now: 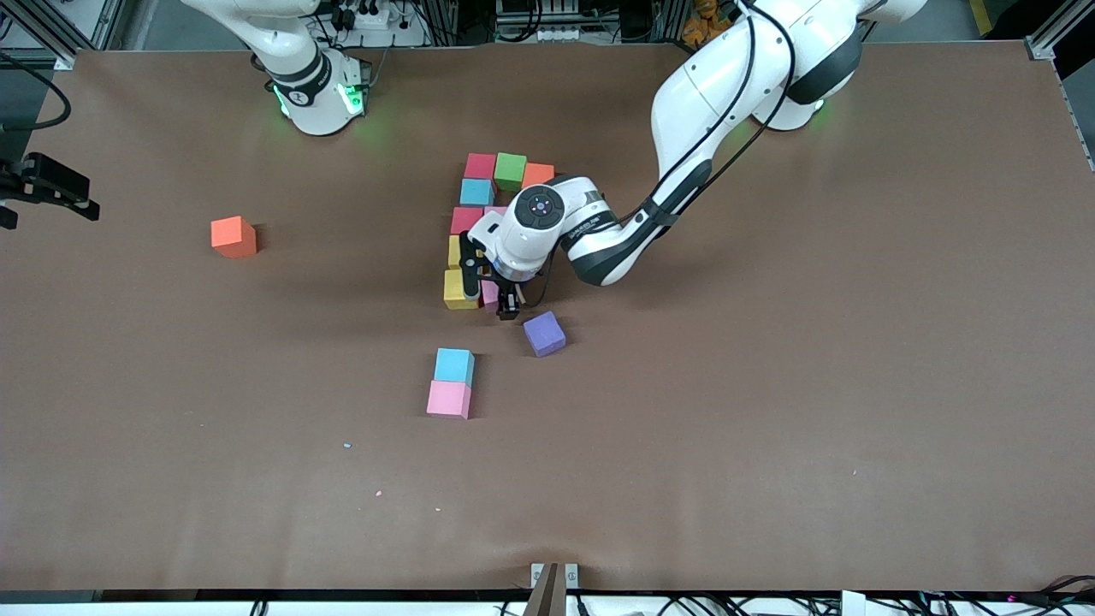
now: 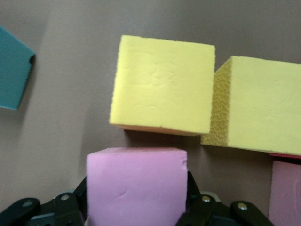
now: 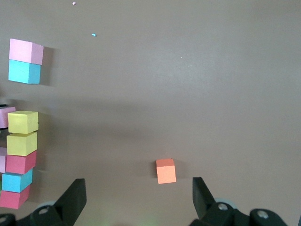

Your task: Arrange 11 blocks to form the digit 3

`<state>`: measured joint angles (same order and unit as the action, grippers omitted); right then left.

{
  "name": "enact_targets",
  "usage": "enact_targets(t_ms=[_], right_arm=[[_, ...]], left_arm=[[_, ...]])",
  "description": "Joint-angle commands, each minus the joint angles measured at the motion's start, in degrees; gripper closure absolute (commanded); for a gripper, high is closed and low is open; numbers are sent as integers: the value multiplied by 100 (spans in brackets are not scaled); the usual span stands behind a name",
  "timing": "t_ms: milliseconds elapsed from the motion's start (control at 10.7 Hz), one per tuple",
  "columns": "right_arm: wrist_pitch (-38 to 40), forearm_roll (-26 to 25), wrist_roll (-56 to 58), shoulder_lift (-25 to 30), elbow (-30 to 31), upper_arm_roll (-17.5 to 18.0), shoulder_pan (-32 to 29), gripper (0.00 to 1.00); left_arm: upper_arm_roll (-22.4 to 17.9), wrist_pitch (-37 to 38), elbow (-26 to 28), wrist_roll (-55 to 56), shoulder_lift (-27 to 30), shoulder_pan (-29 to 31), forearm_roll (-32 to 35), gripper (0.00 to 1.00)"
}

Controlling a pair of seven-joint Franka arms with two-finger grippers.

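Placement step: left gripper [image 1: 496, 301] straddles a pink block [image 2: 136, 186] set on the table beside the near yellow block [image 1: 461, 289], at the near end of the digit 3 [image 1: 488, 227]; jaws look mid-release. Next: lift clear, fetch purple block [image 1: 545, 333]. Right gripper [image 3: 136, 200] waits, spread wide.

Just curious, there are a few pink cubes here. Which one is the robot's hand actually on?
The pink block beside the nearer yellow block, between the left gripper fingers. The other clearly visible pink block sits apart, nearer the camera, touching a blue block.

Yellow block [image 1: 460, 289] & purple block [image 1: 544, 333] hem in left end effector [image 1: 494, 298] – table [image 1: 813, 385] elsewhere has more blocks.
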<state>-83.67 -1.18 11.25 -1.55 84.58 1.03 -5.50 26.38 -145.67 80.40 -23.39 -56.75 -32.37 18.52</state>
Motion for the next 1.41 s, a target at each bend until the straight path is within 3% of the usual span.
enact_targets(t_ms=[0,1314], right_arm=[[70,-92,-44,-38,-73,20,-4,0],[35,-92,-44,-74,-65,20,5,0]], left_arm=[[-27,-137,-130,-130,-90,-86,-50,22],[-317,-656,-270,-1079,-301,-279,-50,14]])
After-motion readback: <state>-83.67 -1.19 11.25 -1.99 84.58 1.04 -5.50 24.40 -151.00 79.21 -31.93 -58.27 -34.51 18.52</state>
